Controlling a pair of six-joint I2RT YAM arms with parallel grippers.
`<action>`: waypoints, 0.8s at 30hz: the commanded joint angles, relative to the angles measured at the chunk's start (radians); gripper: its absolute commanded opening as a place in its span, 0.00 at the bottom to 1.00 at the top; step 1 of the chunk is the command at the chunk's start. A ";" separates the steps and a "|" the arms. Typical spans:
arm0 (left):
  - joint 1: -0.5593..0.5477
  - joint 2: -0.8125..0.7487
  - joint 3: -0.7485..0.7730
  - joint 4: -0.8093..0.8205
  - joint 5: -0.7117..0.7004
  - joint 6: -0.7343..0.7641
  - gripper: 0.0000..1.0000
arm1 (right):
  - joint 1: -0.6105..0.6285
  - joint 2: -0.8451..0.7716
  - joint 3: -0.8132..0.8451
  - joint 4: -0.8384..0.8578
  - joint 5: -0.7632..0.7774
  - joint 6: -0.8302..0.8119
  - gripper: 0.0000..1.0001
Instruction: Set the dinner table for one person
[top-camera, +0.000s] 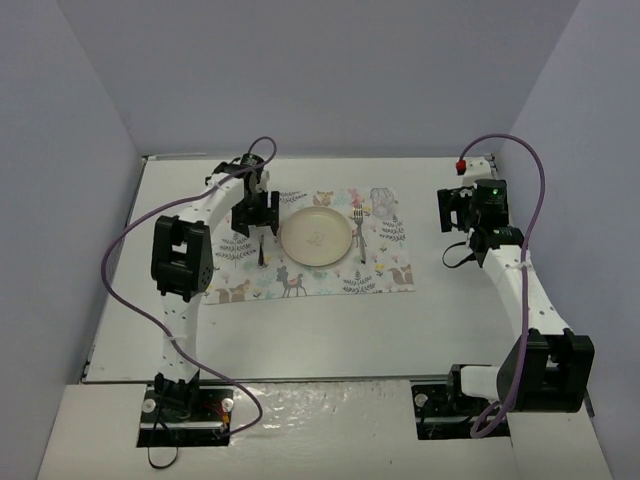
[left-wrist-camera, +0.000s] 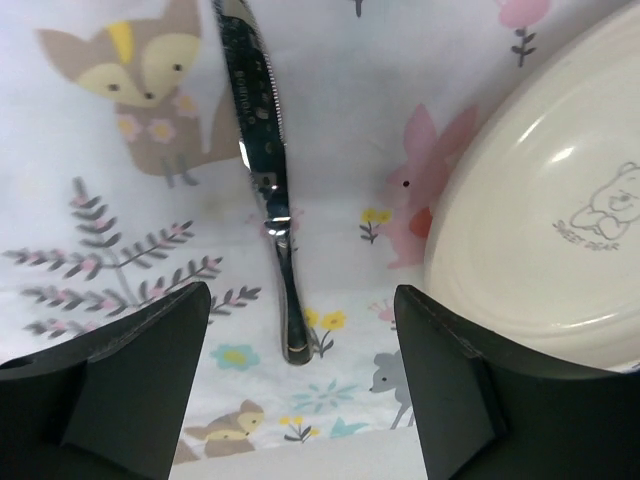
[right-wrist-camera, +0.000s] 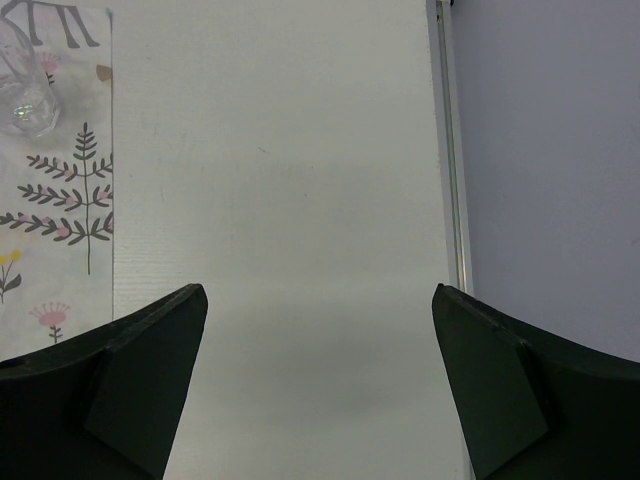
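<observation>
Item: table (top-camera: 450, 300), white and flat, lying under both arms. I log on it a placemat (top-camera: 390, 275) with an animal print, set left of centre. On the placemat: plate (top-camera: 316, 238) in the middle; knife (left-wrist-camera: 268, 180) just beside its left rim, not touching it; fork (top-camera: 360, 232) just beside its right rim; glass (top-camera: 381, 198) at the far right corner. Left hand (left-wrist-camera: 300, 340): directly over the knife, fingers wide, holding nothing. The handle end lies on the cloth between the fingertips and touches neither, with the blade running straight away from them, roughly parallel to the plate's edge. Right hand (right-wrist-camera: 320, 380): wide, empty, over bare table right of the placemat, well apart from the setting. I judge the setting near complete and the left arm the nearer to it. I would take that hand straight up, since sideways drift could catch the handle.
</observation>
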 joint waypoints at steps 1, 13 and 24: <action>0.016 -0.217 0.059 -0.009 -0.110 0.050 0.72 | -0.006 -0.056 0.006 0.063 -0.002 0.020 0.93; 0.094 -0.613 -0.029 0.123 -0.315 0.248 0.77 | 0.000 -0.152 0.076 0.061 -0.025 0.081 0.96; 0.216 -0.759 -0.227 0.203 -0.124 0.307 0.77 | 0.017 -0.101 0.147 -0.009 -0.040 0.118 1.00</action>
